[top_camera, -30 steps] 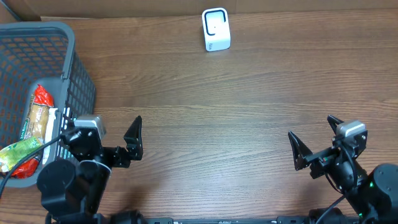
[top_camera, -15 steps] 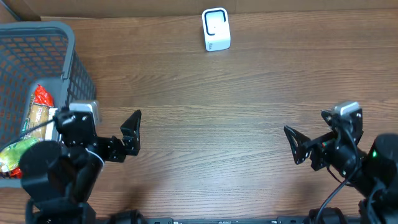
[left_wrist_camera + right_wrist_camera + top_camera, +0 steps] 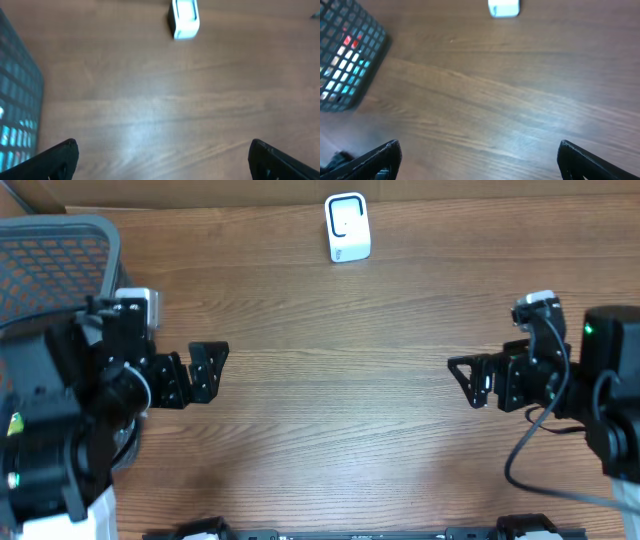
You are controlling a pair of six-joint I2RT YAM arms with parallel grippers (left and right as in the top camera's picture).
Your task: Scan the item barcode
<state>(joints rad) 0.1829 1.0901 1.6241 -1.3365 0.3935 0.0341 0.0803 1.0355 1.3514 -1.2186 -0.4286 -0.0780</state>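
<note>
Since both claws stand wide open with nothing between their fingers, the step in hand looks to be fetching an item, not scanning yet. In the overhead view the left claw (image 3: 212,372) hangs left of centre over the bare worktop (image 3: 330,430). The right claw (image 3: 462,380) is right of centre, facing it.

The grey basket (image 3: 55,223) fills the upper left corner, its contents mostly hidden under the left arm (image 3: 60,430). The right wrist view shows red and teal packs (image 3: 347,41) through the mesh at its left edge. The white scanner (image 3: 347,227) stands at top centre, well apart from both claws.

The left claw is nearer, so it should probably come over the rim from above. It would best pinch one pack by an edge, leaving the printed faces uncovered. Which face bears the barcode cannot be told.
</note>
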